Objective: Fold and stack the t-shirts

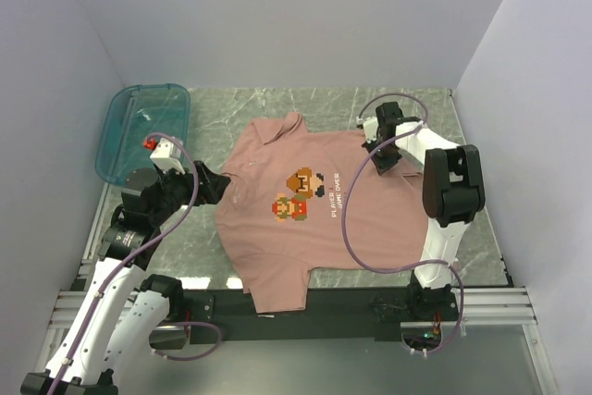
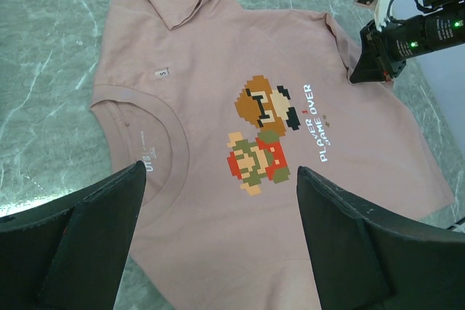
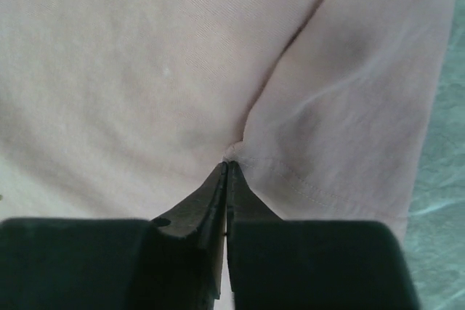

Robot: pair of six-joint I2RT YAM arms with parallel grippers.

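We judge the spreading out is still going on: the salmon-pink printed cotton t-shirt [image 1: 296, 201] lies nearly flat on the grey marble table [image 1: 370, 106], right gripper [image 3: 227, 168] jaws clamped on its hem, left gripper [image 2: 218, 176] jaws wide and empty, so next we should lay that hem corner out flat.

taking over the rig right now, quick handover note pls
The left gripper is open, hovering over the collar end and holding nothing.
The right gripper is shut on the t-shirt, pinching fabric at the hem near its far corner.
The t-shirt lies on the table, print up, its far hem corner still turned over.
Done: that one pinch. Left: flattening that corner, every fold, then stacking.
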